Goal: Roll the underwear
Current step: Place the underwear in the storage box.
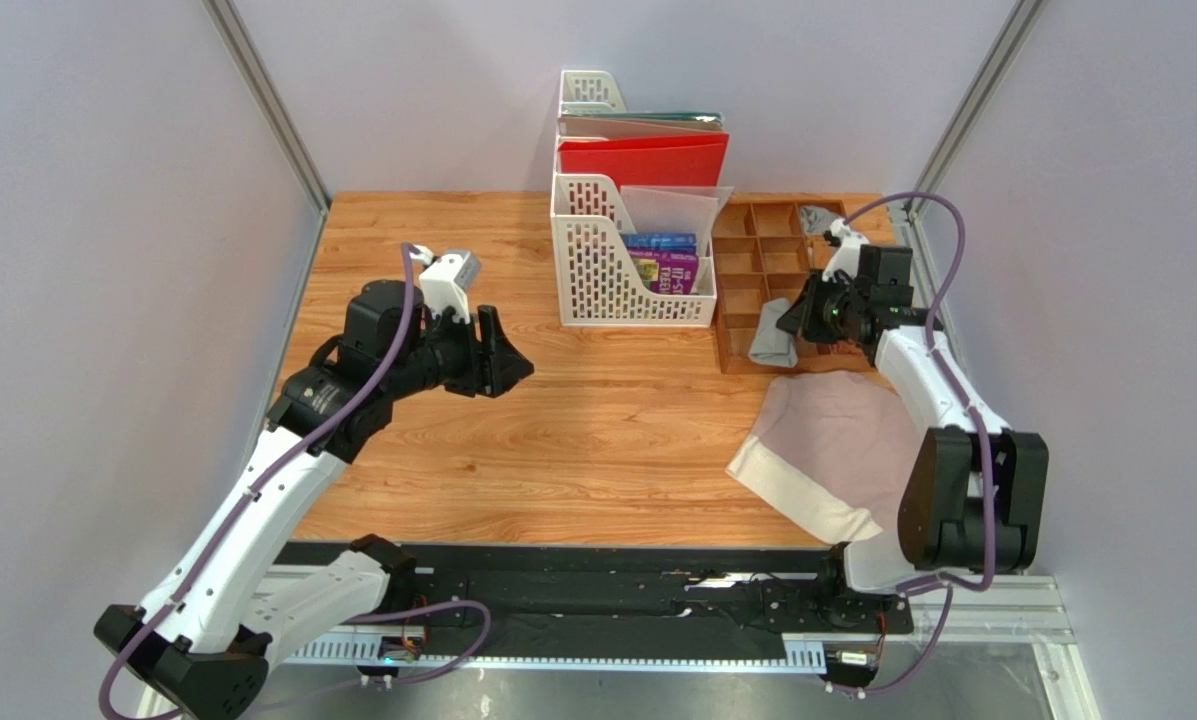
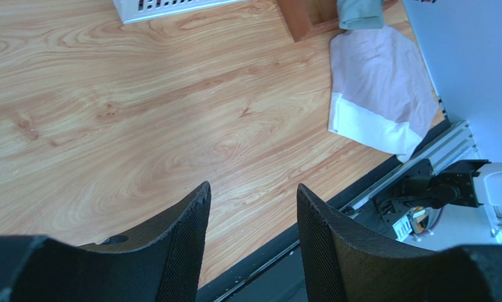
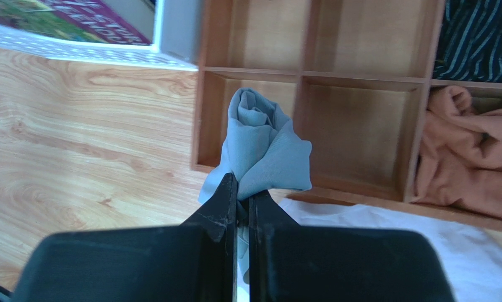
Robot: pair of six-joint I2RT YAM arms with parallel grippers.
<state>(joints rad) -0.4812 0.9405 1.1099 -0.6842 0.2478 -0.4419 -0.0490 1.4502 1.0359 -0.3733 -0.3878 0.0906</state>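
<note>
Flat on the worktop [image 1: 604,435] at its right near edge: pinkish-beige underwear [image 1: 845,443], long axis slanting, cream band toward the near left, one near corner hidden behind the right arm [image 1: 957,480]. Over the near-left compartment of the wooden tray [image 3: 304,78]: grey underwear [image 3: 266,148], rolled, coil end pointing away, tail perhaps trailing onto the worktop. Pinched tight on its lower end: right hand [image 3: 242,195]. Half open above the worktop, holding nothing: left hand [image 2: 253,207].

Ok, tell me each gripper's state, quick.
Left gripper: open, holding nothing.
Right gripper: shut on the rolled grey underwear.
</note>
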